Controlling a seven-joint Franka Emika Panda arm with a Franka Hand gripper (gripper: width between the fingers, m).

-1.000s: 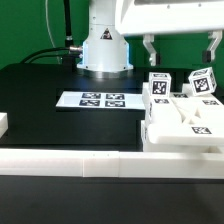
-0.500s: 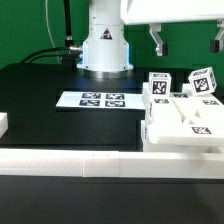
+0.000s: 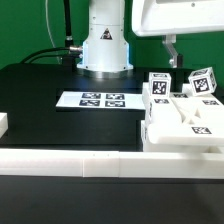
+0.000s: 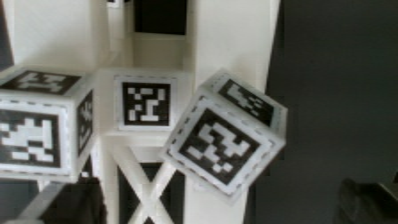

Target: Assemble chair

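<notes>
No readable words, brand names or numerals showing anywhere. Only black-and-white square tags appearing, coded patterns rather than text, plus a triangular warning label.

Marker board [image 3: 102,100] carrying four such tags in two rows of two, lying at about 9 o'clock from the chair parts [image 3: 185,112].

Chair parts showing several tags: some on two cubes, one upright and one tilted, at the 12 o'clock side of the pile, others on a flat front piece at 5 o'clock.

Wrist view showing several tags close up on the white parts [image 4: 146,103], the patterns slightly blurred.
</notes>
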